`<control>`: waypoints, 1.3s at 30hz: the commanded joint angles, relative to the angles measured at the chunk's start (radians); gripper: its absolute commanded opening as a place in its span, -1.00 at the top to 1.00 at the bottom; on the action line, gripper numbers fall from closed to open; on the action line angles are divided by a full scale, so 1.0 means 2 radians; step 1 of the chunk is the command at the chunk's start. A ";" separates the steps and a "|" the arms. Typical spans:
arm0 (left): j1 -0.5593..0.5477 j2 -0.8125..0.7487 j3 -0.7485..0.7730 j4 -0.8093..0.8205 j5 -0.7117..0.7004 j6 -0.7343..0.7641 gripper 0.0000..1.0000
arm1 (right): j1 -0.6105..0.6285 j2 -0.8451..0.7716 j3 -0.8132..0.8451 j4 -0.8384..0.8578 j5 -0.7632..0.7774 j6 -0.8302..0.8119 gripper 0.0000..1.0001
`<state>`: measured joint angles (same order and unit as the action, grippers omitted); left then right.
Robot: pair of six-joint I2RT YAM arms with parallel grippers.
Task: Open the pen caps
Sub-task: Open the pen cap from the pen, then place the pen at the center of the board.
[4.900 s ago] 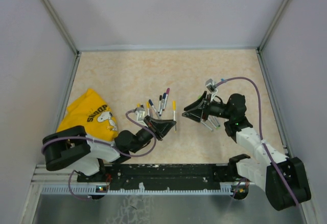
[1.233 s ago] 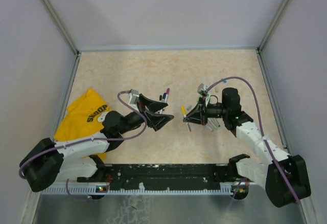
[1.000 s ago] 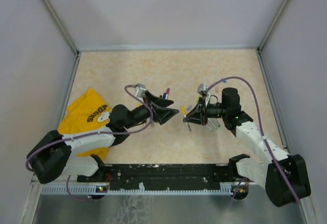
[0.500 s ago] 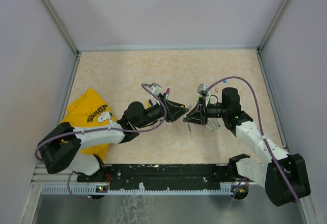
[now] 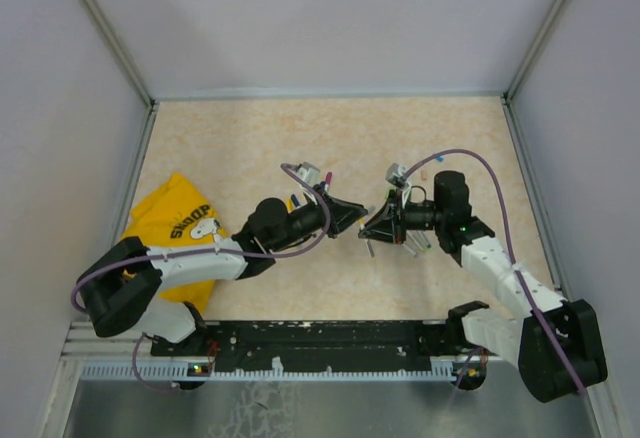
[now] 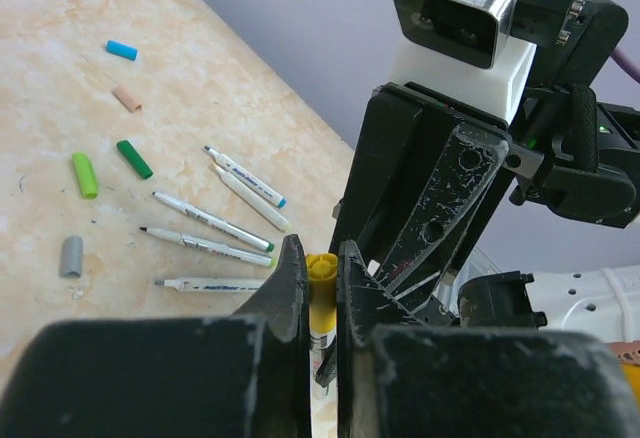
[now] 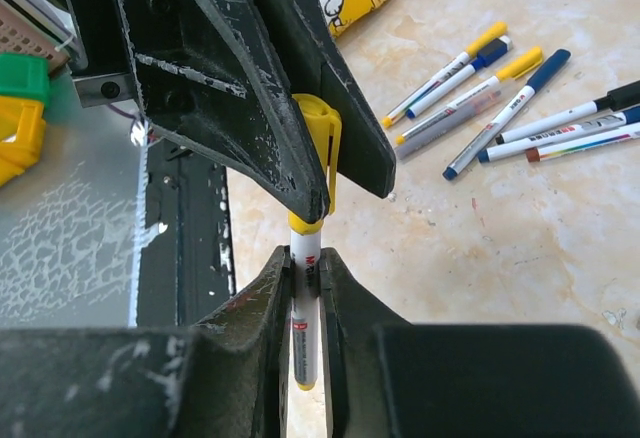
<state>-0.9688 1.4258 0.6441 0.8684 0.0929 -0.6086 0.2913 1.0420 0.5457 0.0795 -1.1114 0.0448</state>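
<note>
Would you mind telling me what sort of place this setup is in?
Probably a lab test cell: plain panel walls on metal framing enclose a table, with the left arm and right arm bolted to a rail.

Your surface (image 5: 400, 138): matt, beige, stone-speckled. Black plastic, scuffed, white-scratched: left claw fingers (image 6: 290, 293), right claw fingers (image 7: 268, 293). Glossy plastic: yellow cap (image 7: 322, 148), white pen (image 7: 305, 298). Soft fabric at 9 o'clock: yellow cloth (image 5: 165, 220).

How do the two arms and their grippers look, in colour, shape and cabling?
Both the left arm and the right arm have white links and black joints, each with a looping purple cable. The left gripper and right gripper have black, tapered, scuffed fingers.
</note>
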 commanded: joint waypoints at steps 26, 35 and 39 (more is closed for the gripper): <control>0.158 -0.073 0.040 0.075 -0.057 -0.043 1.00 | 0.014 0.019 0.036 -0.021 0.012 -0.020 1.00; 0.211 -0.126 -0.001 0.004 0.001 -0.046 1.00 | 0.021 0.028 0.074 -0.205 0.169 -0.166 1.00; 0.212 -0.159 -0.065 -0.033 0.018 -0.036 1.00 | 0.023 0.048 0.087 -0.266 0.255 -0.200 1.00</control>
<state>-0.5526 1.1538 0.6125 0.9028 0.0685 -0.7033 0.3260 1.1027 0.6552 -0.2802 -0.8177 -0.2192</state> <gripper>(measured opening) 0.064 0.059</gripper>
